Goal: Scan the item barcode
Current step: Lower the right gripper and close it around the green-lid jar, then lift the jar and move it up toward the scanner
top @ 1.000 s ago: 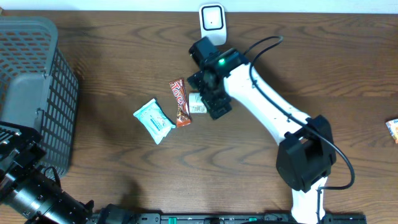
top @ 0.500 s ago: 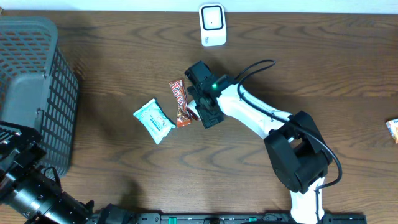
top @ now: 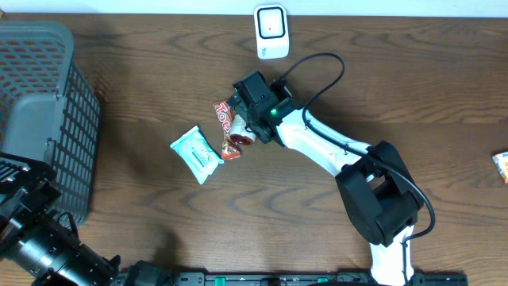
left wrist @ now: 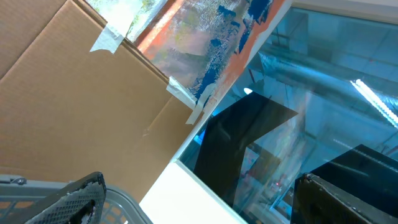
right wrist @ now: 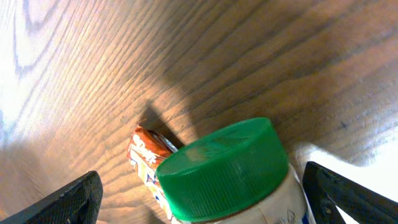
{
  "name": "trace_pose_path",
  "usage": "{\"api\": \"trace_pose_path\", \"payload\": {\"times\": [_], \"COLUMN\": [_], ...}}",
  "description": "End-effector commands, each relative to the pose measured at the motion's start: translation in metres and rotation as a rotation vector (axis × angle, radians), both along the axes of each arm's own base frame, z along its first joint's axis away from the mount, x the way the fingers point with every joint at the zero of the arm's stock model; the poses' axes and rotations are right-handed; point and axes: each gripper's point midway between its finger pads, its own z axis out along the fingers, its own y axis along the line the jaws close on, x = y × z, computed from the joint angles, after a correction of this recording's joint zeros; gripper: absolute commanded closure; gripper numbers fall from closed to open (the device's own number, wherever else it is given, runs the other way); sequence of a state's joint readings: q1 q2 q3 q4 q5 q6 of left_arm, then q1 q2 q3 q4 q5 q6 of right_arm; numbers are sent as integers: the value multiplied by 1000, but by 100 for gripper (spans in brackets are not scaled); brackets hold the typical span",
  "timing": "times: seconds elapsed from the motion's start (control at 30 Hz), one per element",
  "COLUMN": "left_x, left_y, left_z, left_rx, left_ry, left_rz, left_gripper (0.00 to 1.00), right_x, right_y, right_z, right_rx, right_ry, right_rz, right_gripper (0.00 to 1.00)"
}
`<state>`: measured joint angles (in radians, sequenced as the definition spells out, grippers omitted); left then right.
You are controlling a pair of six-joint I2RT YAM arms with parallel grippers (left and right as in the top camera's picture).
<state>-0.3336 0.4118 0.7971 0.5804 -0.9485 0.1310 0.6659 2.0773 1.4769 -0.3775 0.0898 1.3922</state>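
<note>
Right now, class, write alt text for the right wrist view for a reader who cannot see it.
A green-capped bottle sits between the wide-open jaws of the right hand, filling the lower frame. A red-orange snack wrapper peeks out behind its cap, on the brown wooden table.

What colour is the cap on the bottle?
Green. The cap shows best in the right wrist view.

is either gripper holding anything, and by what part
nothing clamped, it seems: the green-capped bottle lies between the right gripper's open jaws; the left gripper is empty
</note>
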Motion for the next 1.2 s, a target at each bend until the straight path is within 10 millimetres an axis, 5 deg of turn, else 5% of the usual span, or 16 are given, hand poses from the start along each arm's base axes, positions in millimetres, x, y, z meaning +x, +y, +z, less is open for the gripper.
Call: {"api": "trace_pose_path", "payload": {"times": [0.0,0.57,1.17], "left_x": [-7,-6,-6], "left_y": [3,3,3], "left_z": [2,2,2], "left_rx": [-8,-7,-7], "left_ry": [-14,-10,-11], "left_rz": [11,11,11], "left_gripper": [2,2,2], "right_x": [1,-30,-49], "right_y": [-5,35,61], "right_z": [-12,-6,43], "right_rx": [-80,-6,-16], "right_ry": [-17,-9,-2], "right_rz": [88,522,731], "right_gripper": [1,1,1]}}
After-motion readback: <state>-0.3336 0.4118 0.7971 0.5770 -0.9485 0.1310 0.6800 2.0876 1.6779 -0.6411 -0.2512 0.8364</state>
